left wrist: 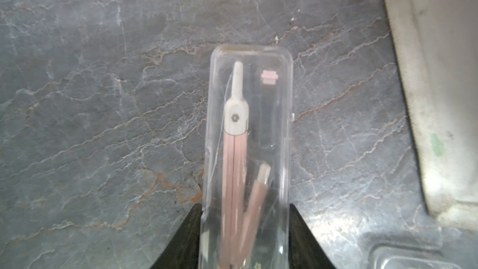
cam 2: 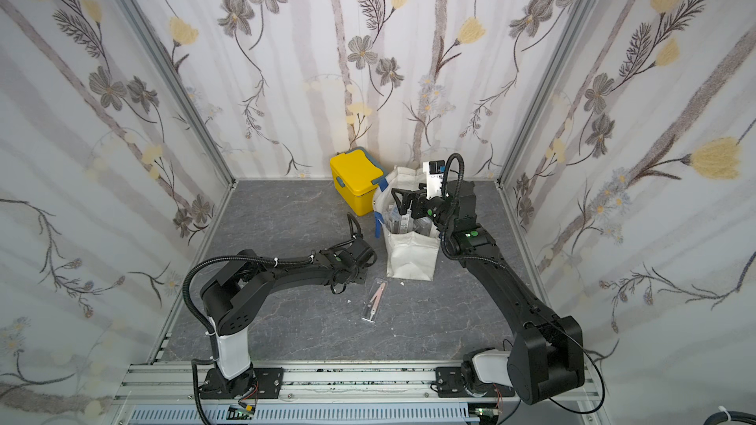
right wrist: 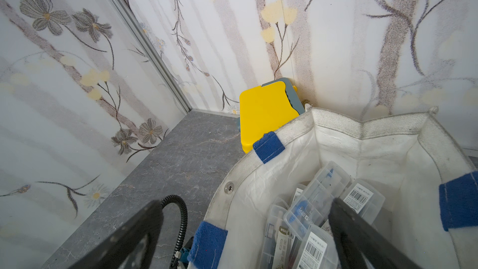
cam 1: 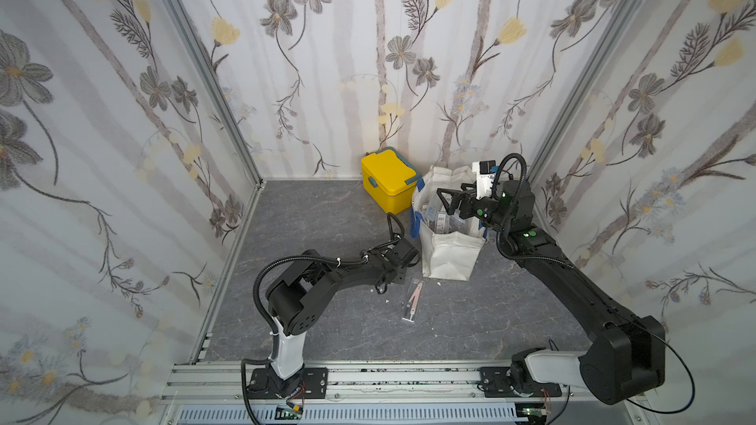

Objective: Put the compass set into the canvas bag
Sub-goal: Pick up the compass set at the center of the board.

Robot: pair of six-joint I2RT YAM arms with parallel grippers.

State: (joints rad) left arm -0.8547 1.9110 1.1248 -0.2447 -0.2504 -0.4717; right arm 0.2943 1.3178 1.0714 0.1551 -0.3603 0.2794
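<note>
Left fingers (left wrist: 181,241) clamped on compass set (left wrist: 248,151) sides | right fingers (right wrist: 362,241) spread wide over canvas bag (right wrist: 336,130) rim

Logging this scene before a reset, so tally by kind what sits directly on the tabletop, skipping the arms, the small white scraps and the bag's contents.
canvas bag: 1
yellow box: 1
compass set: 2
Total: 4
</note>
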